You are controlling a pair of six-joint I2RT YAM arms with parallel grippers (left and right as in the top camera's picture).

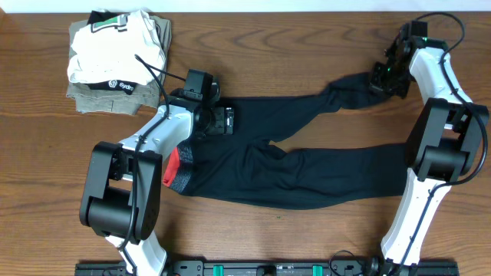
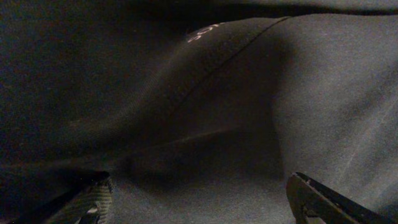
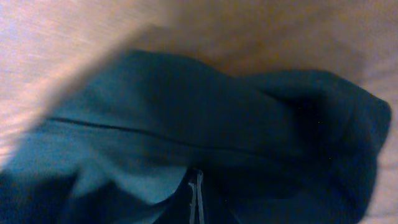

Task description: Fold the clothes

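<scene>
1. Lying flat on the table (image 1: 307, 238), the pants (image 1: 307, 165) have their waistband (image 1: 175, 172) at the left, showing red, and both legs running right.
2. Left gripper (image 1: 224, 120) rests on the cloth near the waist, jaws spread wide and pinching nothing.
3. Right gripper (image 1: 386, 77) is at the far leg's end, jaws closed on the bunched cloth. Its wrist view is blurred.
4. Folded stack (image 1: 115, 61) sits at the far left, apart from the pants.

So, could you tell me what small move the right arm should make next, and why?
Probably draw the pants' far cuff down onto the near leg: the right gripper seems to hold that cuff, and the legs lie splayed apart.
</scene>
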